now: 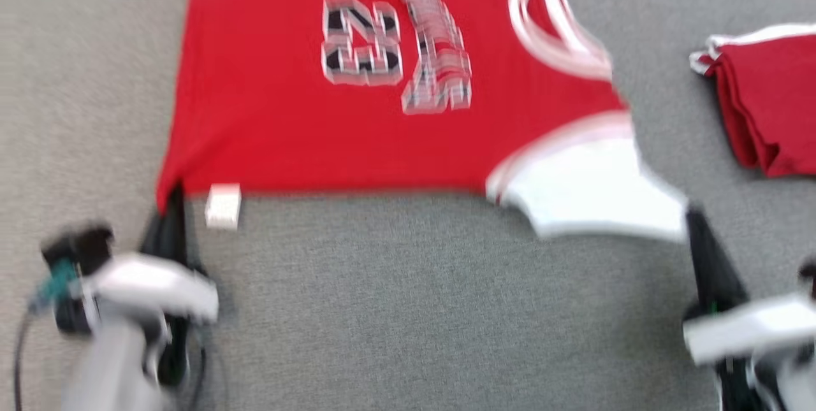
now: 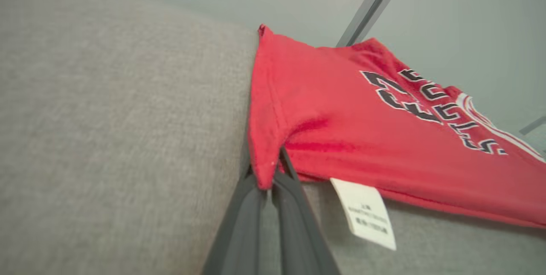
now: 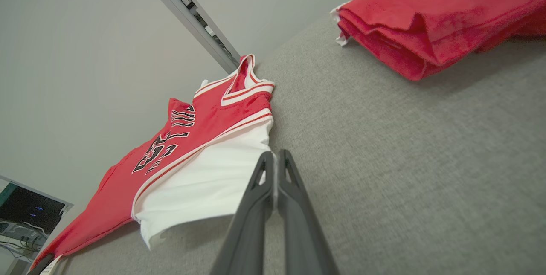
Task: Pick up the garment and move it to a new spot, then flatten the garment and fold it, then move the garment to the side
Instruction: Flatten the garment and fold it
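On the grey counter the red jersey lies spread w/ its print up, hem toward the robot's left, neck & armholes toward its right. The near edge looks slightly raised off the counter, w/ shadow under it. The head view is blurred, so fine detail is poor.

The left pincer is closed narrow on the near hem corner, w/ cloth bunched between its fingers and the white tag hanging just beside it. The right pincer is also closed narrow, on the near corner of a white flap at the shoulder end; a thin bit of cloth seems pinched there.

Handling, my read: light, thin, limp cloth w/ no stiffness, so it will sag between the 2 grips and drape wherever unsupported. It's not fragile, but prob. a bit slick. The best holds are the stitched hem & trim edges, i.e. where the pincers are now, kept apart to hold the edge taut. A folded red garment sits well apart on the right, so keep clear of it.
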You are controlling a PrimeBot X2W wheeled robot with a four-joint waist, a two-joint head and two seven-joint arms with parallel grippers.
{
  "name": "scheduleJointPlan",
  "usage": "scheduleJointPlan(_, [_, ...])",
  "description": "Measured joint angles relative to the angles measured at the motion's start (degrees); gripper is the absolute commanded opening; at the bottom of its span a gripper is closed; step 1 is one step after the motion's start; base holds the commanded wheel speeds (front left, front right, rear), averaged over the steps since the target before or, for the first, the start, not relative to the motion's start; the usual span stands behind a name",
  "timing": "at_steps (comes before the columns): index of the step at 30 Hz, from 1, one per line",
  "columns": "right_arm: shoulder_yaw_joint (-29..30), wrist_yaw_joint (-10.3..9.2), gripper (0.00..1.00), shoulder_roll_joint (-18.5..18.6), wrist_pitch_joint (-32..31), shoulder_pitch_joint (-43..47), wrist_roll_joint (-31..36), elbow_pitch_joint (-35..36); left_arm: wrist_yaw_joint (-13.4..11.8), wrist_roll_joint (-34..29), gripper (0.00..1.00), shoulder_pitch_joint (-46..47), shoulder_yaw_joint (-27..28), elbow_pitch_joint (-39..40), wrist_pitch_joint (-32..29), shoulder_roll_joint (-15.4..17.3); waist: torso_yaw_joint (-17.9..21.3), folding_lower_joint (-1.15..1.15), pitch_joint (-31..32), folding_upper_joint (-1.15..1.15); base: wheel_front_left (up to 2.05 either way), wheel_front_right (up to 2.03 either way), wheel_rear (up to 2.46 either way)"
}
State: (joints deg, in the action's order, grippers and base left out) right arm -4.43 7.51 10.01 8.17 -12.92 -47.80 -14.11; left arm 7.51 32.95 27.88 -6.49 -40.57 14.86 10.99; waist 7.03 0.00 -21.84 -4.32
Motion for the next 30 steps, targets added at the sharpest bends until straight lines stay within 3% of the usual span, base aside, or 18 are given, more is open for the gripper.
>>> scheduleJointPlan(2, [0.46,0.0,0.0,0.22,-0.36,7.62,-0.45,2.29,-0.45,0.98,0.0,-8.16,0.41,4.36,0.14,-0.9,-0.36,0.0,2.41,-0.01,0.0,0.0,0.0])
scheduleJointPlan(8, [6.2,0.0,0.0,-0.67,-0.33,25.71,-1.22,7.14,-5.58,5.45,0.0,-33.95,0.33,21.0,-0.12,-6.67,-1.53,0.0,7.41,-0.01,0.0,0.0,0.0])
scheduleJointPlan(13, [9.76,-0.01,0.0,-1.93,-2.47,29.88,-2.1,13.91,-10.63,6.38,0.0,-43.45,-4.09,35.46,-5.22,-7.73,-3.5,0.0,7.41,0.01,0.0,0.0,0.0])
scheduleJointPlan(17, [11.24,-0.03,0.0,-1.31,-6.28,25.95,-0.93,17.6,-12.84,6.58,0.0,-42.18,-6.17,43.97,-13.52,-6.75,-4.23,0.0,7.27,0.02,0.0,0.0,0.0])
scheduleJointPlan(23, [10.68,-0.03,0.0,-0.9,-14.6,11.29,3.87,17.68,-15.74,8.62,0.0,-33.08,-4.93,50.97,-24.06,-3.79,-4.19,0.0,6.58,0.04,0.0,0.0,0.0])
scheduleJointPlan(26, [8.84,-0.03,0.0,-0.42,-19.86,4.44,7.03,14.39,-16.3,10.16,0.0,-27.85,-4.41,50.86,-28.95,-2.42,-4.46,0.0,5.86,0.04,0.0,0.0,0.0])
scheduleJointPlan(30, [7.54,-0.03,0.0,0.4,-22.84,-3.11,13.18,7.33,-16.62,9.95,0.0,-19.27,-4.99,44.62,-33.27,-0.92,-5.57,0.0,4.74,0.04,0.0,0.0,0.0])
